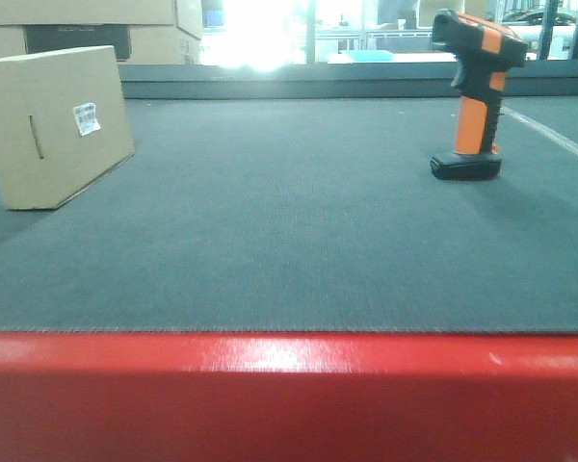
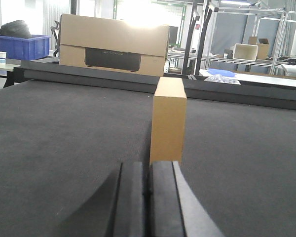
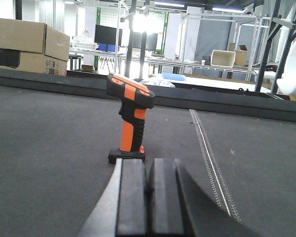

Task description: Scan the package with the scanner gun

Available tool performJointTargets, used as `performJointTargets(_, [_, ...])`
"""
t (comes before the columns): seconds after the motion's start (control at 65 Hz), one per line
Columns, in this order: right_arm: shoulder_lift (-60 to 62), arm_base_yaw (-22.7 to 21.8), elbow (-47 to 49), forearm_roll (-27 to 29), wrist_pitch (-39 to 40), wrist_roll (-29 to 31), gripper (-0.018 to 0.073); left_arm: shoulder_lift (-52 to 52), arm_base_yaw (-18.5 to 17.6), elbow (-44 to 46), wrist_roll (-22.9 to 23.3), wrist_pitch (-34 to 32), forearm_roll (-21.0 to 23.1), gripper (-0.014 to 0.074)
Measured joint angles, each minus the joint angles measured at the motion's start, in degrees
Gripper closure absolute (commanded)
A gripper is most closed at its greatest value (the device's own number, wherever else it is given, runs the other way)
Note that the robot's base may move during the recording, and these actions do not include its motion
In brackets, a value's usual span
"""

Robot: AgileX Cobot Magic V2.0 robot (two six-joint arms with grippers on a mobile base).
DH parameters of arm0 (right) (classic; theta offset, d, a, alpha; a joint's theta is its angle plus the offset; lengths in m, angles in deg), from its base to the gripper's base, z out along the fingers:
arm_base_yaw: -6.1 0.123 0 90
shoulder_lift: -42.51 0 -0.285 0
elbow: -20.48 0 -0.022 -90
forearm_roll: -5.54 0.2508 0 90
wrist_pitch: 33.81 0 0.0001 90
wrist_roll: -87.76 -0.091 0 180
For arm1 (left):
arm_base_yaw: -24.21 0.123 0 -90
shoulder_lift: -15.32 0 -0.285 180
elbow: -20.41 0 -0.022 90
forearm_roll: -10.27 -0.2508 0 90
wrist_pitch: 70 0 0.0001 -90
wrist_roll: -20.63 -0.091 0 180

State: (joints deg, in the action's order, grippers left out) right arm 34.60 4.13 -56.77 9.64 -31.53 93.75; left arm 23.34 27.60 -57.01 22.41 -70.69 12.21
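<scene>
Left gripper (image 2: 149,197) and right gripper (image 3: 148,197) are both squeezed closed and empty, so the job looks not yet started: the scanner gun (image 1: 474,96) stands at the right of the tabletop (image 1: 289,250), the package (image 1: 58,125) well apart at the left.

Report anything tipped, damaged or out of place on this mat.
Nothing stands out. The package sits flat on the mat, label showing and corners intact. The short dark slit on its labelled face looks like part of the box. The scanner stands upright on its base, apart from the package.
</scene>
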Motion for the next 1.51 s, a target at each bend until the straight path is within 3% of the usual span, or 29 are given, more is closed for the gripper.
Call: performJointTargets(1.508, [0.0,0.0,0.0,0.0,0.0,0.0,0.0721,0.0,0.0,0.0,0.0,0.0,0.0,0.0707])
